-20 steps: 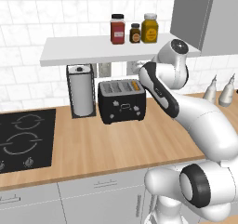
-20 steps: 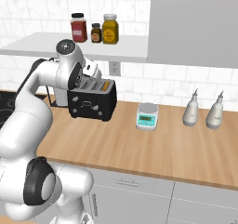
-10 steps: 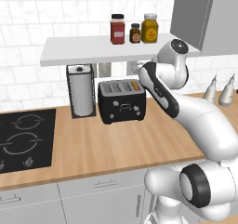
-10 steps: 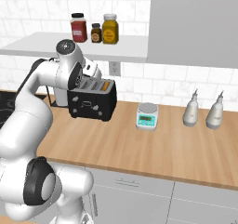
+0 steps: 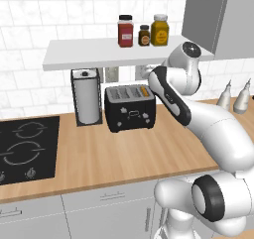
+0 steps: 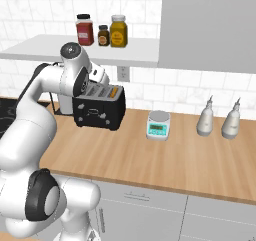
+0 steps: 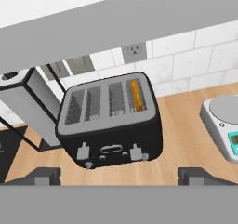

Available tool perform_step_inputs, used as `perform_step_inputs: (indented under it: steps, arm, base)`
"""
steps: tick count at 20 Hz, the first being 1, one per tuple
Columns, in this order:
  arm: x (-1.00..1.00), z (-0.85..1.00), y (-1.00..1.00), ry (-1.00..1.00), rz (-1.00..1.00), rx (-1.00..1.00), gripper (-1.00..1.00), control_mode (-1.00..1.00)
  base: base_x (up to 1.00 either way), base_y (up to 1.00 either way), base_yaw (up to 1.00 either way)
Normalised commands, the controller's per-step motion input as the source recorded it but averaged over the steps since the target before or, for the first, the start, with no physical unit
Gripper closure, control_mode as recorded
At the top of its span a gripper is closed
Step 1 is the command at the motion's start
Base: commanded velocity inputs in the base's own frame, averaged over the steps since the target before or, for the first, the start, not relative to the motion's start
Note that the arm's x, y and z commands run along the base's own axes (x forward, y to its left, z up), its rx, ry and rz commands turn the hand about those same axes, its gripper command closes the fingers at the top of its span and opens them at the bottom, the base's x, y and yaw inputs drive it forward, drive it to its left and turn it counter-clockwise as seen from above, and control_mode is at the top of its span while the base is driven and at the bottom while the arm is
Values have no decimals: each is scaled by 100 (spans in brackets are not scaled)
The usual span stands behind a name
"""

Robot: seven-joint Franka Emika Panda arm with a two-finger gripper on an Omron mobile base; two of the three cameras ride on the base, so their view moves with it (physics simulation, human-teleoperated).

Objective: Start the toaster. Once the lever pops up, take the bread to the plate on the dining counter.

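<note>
1. Right now the gripper (image 7: 119,175) hangs spread wide, empty, in front of the toaster (image 5: 130,107) and higher than it.
2. Bread (image 7: 136,94) sits in the toaster's rightmost slot, farthest from the paper-towel holder (image 5: 85,96).

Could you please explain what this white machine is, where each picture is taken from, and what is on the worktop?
The machine is a white robot arm with dark joints on a base that can drive. Two pictures come from cameras on that base, behind the arm to its left and right. The third comes from a camera on the hand, looking along its two dark fingers, which stand wide apart and hold nothing.

On the wood worktop sits a black boxy four-slot toaster with a golden-crusted slice of bread in one end slot. Beside it are a steel-framed paper-towel holder, a black hob, a small grey kitchen scale and two pale grey bottles. Three jars stand on the white shelf above.
</note>
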Motion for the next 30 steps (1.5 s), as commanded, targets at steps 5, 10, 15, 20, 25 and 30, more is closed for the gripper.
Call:
perform_step_inputs:
  steps: [5,10,15,20,25,30]
  arm:
    - [0,0,0,0,0,0,-100,-100]
    - [0,0,0,0,0,0,-100,-100]
    - [0,0,0,0,0,0,-100,-100]
    - [0,0,0,0,0,0,-100,-100]
    - [0,0,0,0,0,0,-100,-100]
    - [0,0,0,0,0,0,-100,-100]
  base:
    - [0,0,0]
    - [0,0,0]
    - [0,0,0]
    - [0,0,0]
    - [0,0,0]
    - [0,0,0]
